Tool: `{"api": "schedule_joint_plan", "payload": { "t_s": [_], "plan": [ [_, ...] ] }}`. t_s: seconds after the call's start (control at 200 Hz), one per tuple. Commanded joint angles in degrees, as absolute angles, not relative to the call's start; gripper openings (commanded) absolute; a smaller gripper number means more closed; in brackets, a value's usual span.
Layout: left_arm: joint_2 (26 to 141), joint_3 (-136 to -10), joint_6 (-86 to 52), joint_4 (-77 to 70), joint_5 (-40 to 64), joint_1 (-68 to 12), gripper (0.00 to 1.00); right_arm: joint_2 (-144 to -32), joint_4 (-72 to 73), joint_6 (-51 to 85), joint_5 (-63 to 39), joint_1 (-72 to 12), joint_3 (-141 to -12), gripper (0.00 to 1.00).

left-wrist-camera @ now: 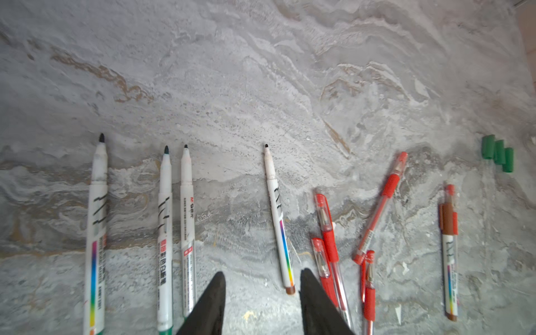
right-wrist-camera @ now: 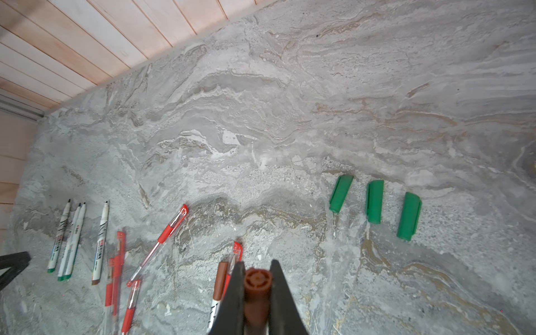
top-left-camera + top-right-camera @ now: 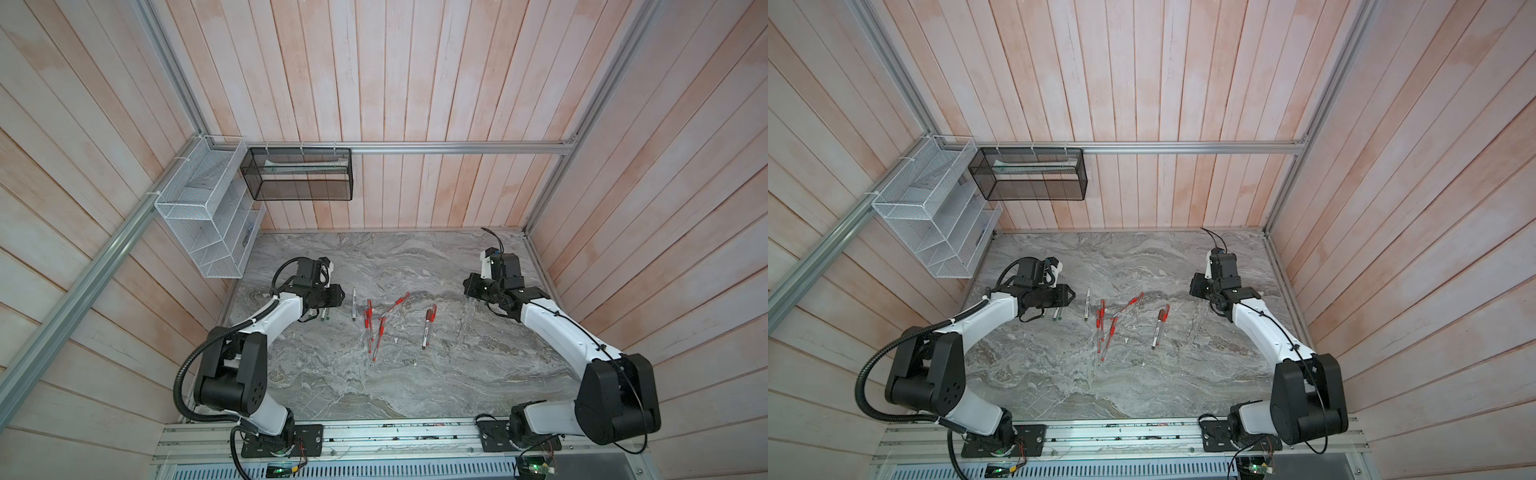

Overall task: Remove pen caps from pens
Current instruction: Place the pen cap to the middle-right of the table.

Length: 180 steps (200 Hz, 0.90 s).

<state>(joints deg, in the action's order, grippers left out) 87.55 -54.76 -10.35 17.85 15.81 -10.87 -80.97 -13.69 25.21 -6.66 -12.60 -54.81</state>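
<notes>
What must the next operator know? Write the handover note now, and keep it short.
Left gripper: jaws open, empty, over the uncapped markers.
Right gripper: shut on a brown cap.
Done: four markers uncapped; three green caps lie in a row on the right.
To do: set down the held cap, then uncap the brown-capped marker and the red pens.

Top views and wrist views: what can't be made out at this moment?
- Right pincer and the brown cap it grips: in both top views its wrist covers them; only the right wrist view shows them.
- Green caps: hidden beneath the right pincer and wrist in both top views.
- Uncapped markers: some rear ends run off the picture edge, left wrist view.
- Black mesh basket: contents blurred behind mesh, top views.
</notes>
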Motion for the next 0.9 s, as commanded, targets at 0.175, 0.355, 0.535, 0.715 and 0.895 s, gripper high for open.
{"api": "schedule_joint_plan", "payload": {
  "t_s": [0.175,0.355,0.535,0.715,0.895],
  "plan": [
    [72.7,-44.7,0.4,8.9,18.6,-8.1,0.69,-94.1,-16.4,22.4,-4.8,-11.8,-61.7,0.0],
    [68.4,-42.4,-1.0,8.3,23.9,0.7,0.86,-103.6,-19.0,21.9,-5.0,-10.7,-68.5,0.0],
    [66.8,-41.9,-1.1,8.1,26.1,5.8,0.95,-109.4,-19.4,22.4,-3.6,-9.8,-72.6,0.0],
    [66.4,-41.3,-0.1,7.1,26.0,6.5,1.0,-114.5,-21.5,21.7,-3.0,-9.5,-76.8,0.02],
    [66.8,-41.7,-0.3,7.0,26.8,6.5,1.0,-115.1,-21.2,21.9,-1.6,-9.4,-76.3,0.07]
  ]
}}
